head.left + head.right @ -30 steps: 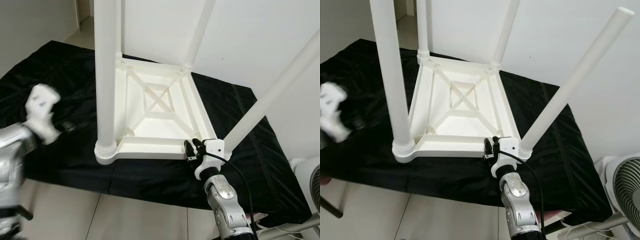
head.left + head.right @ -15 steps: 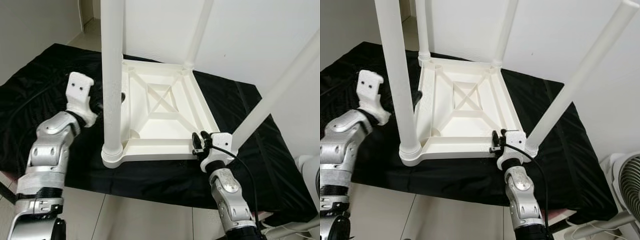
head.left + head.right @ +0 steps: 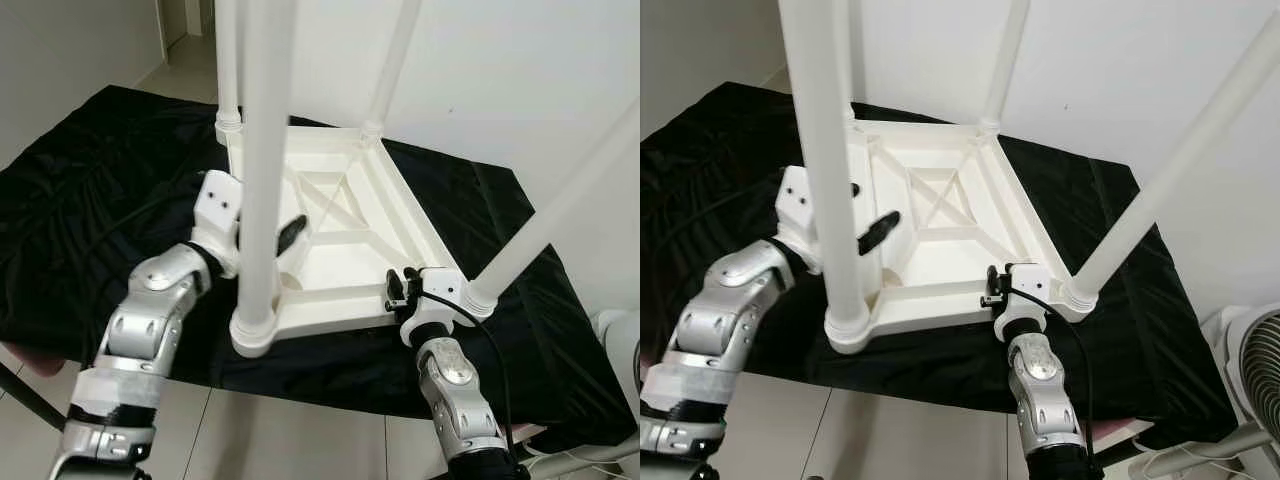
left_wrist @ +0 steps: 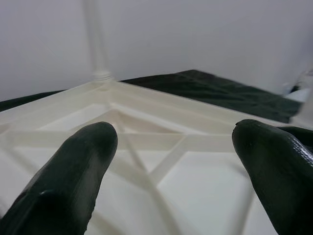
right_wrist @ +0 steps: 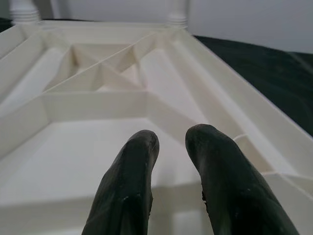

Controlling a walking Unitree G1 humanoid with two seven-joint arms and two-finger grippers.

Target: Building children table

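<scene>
From the head views, the white children's table (image 3: 340,240) lay upside down on a black cloth (image 3: 90,190), legs up. Left wrist view: the left pincer (image 4: 176,161) gaped over its ribbed underside. Right wrist view: the right pincer (image 5: 171,161) stood slightly open at its near rim.

A room in a home: plain white walls (image 3: 1120,60) rise just beyond a black cloth (image 3: 90,170) spread under a white plastic children's table (image 3: 340,240) lying upside down. Pale floor tiles (image 3: 300,440) with thin grout lines run below the robot's arms, and a doorway (image 3: 185,15) opens past the left hand (image 3: 290,232). A white floor fan (image 3: 1250,385) stands off to the right hand's (image 3: 990,287) outer side.
</scene>
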